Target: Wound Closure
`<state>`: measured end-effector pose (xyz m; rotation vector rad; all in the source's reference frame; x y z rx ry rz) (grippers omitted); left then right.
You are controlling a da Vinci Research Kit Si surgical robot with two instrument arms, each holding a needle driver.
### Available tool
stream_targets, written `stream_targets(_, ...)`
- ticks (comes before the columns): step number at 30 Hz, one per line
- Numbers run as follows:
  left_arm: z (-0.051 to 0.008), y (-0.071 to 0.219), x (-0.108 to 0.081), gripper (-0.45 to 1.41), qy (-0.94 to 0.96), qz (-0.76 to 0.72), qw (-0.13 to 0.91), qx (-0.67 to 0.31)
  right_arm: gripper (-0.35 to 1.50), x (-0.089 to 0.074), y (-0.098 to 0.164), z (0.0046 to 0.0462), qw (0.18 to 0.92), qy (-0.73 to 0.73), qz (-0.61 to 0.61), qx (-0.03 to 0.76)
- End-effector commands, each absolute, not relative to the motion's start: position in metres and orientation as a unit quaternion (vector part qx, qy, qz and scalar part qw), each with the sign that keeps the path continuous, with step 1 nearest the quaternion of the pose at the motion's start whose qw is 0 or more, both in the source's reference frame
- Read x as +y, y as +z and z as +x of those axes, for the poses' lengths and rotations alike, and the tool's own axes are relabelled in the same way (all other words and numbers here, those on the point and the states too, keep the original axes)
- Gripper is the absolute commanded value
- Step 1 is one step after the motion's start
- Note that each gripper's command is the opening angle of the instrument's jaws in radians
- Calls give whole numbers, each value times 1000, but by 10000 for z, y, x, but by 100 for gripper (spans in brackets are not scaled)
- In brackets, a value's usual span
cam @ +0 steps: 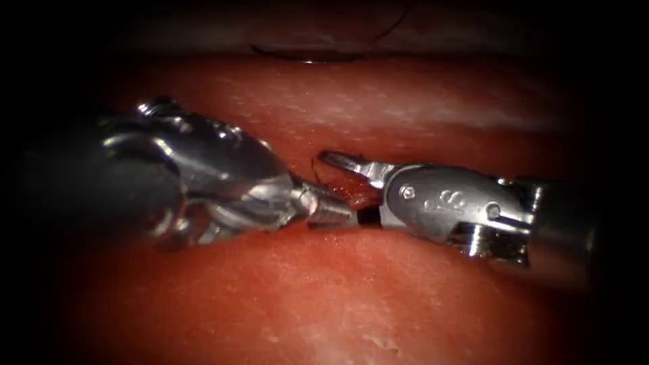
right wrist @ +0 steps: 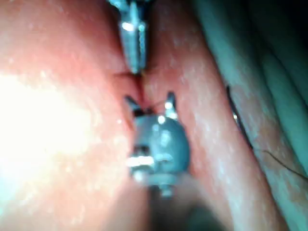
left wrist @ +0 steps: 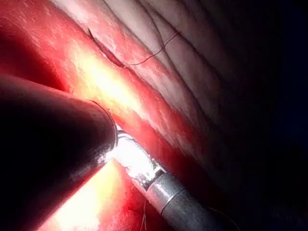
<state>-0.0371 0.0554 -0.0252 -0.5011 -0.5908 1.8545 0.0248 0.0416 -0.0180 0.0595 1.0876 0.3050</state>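
The needle (cam: pixel 318 59) lies flat on the tissue (cam: pixel 378 297) at the frame's upper centre, its curve running left-right, thread (cam: pixel 395 20) trailing (well apart from both tools). Right tool (cam: pixel 338 181) gapes, empty; left tool (cam: pixel 334 211), clenched, holds nothing discernible.

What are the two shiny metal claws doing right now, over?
Left silver tool shut, tip in the cut, grip unclear. Right tool open, holding nothing. Curved dark needle lies free on red tissue beyond, dark thread trailing.
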Motion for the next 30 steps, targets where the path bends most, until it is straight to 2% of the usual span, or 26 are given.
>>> stream_targets(1,-377,-247,556,-35,779,-212,536,-248,-35,416,-173,251,845,130,26,517)
stream_targets(10,-375,-248,555,-35,779,-212,535,-248,-35,413,-172,260,868,71,32,491)
stream_targets(11,-369,-250,553,-35,780,-212,533,-250,-18,411,-170,262,869,62,41,489)
stream_targets(13,-360,-253,550,-35,780,-216,531,-251,81,410,-170,260,870,87,41,484)
stream_targets(14,-345,-257,551,-35,780,-218,530,-249,138,411,-173,255,874,129,9,469)
stream_targets(16,-330,-260,555,-35,780,-220,532,-245,148,415,-180,247,876,154,-11,456)
stream_targets(24,-249,-245,585,-35,792,-230,521,-221,148,441,-224,205,863,199,-26,463)
stream_targets(30,-185,-216,596,-35,799,-218,523,-202,148,461,-251,147,857,236,-48,455)
